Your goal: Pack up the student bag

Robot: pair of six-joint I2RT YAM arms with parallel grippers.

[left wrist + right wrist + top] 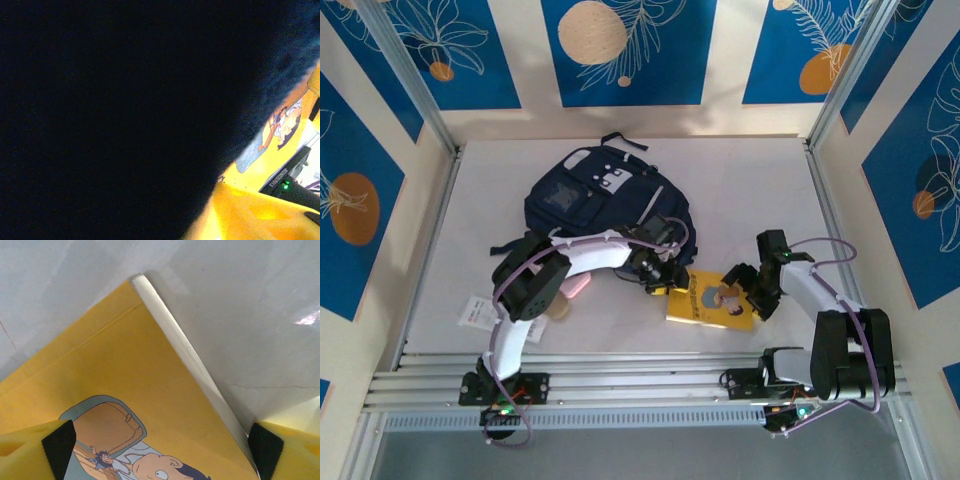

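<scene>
the backpack point(585, 195) is laid at the middle of the table point(760, 180), the left claw point(658, 272) at its near edge (opening cannot be told), and the right claw point(160, 447) is spread wide, empty, astride a corner of the book point(125, 390), apparently for grasping.

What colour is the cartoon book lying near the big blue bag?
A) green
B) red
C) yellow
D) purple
C: the book on the table near the student bag has a bright yellow cover, and the right wrist view shows the same yellow around the cartoon picture.
</scene>
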